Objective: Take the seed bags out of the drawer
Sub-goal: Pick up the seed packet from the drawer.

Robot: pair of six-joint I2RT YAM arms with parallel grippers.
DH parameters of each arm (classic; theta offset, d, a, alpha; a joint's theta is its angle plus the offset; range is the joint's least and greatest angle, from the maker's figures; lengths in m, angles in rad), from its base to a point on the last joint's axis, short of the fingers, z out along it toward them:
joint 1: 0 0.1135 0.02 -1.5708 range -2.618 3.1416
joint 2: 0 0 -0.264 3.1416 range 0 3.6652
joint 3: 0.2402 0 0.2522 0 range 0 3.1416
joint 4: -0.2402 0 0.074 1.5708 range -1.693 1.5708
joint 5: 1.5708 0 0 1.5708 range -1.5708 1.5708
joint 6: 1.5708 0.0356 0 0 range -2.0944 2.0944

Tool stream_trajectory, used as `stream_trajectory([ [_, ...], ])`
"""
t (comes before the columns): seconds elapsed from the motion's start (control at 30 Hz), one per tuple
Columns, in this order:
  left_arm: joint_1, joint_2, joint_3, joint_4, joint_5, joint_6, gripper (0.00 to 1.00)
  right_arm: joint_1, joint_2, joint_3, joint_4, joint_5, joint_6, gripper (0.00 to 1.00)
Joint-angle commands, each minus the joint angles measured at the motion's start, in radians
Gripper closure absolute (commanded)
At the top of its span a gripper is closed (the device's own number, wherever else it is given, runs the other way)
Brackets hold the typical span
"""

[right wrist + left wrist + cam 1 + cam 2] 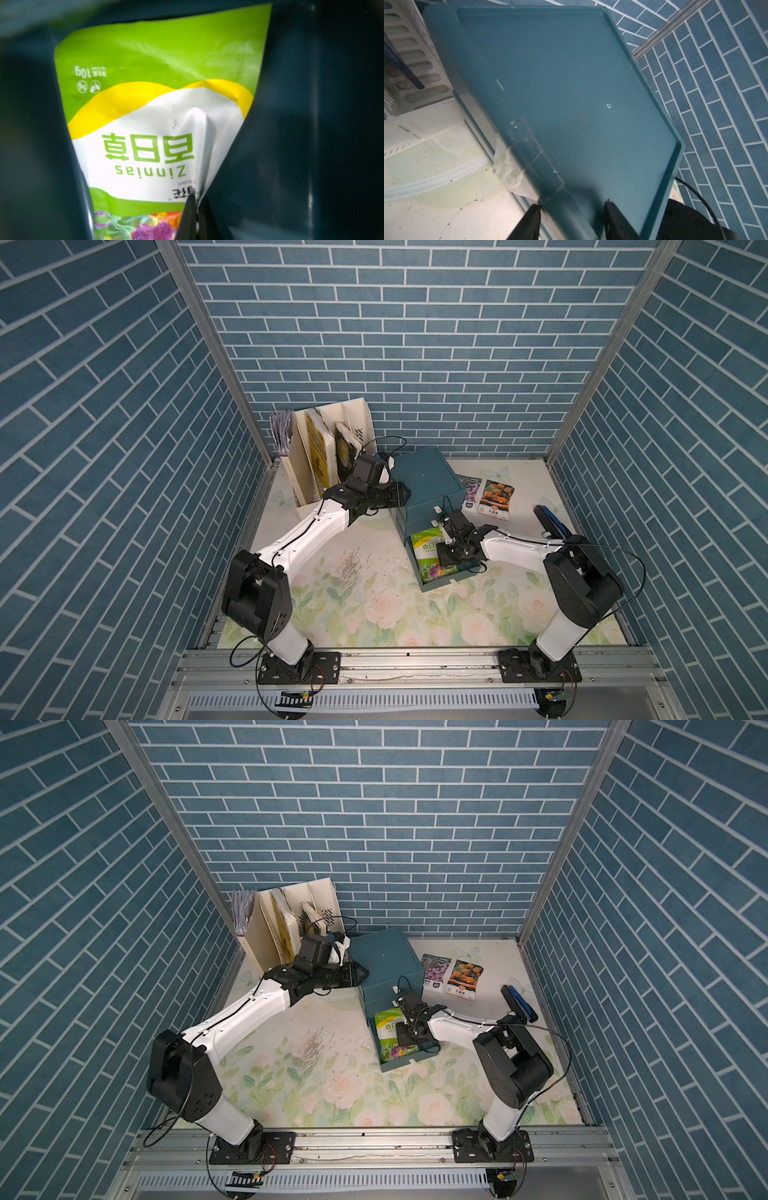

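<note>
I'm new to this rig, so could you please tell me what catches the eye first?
The right gripper pinches the green seed bag in the open drawer, mid-table. The left gripper clamps the teal cabinet; the purple seed bag and orange seed bag lie beside it.

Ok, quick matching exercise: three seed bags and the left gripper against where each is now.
1 green bag
2 orange bag
3 purple bag
4 left gripper

A clamped on the cabinet
B on the table, right beside the cabinet
C in the open drawer, pinched by the right gripper
D on the table, a bag between it and the cabinet

Pairs: 1-C, 2-D, 3-B, 4-A
</note>
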Motion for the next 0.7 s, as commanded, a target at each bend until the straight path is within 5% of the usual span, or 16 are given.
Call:
stream_trajectory([
  [0.0, 0.001, 0.056, -0.024, -0.153, -0.02, 0.04, 0.48, -0.001, -0.022, 0.025, -0.02, 0.006, -0.017, 1.0],
  [0.67, 0.001, 0.047, -0.029, -0.155, -0.025, 0.044, 0.48, -0.011, -0.132, 0.063, -0.084, 0.006, 0.013, 1.0],
])
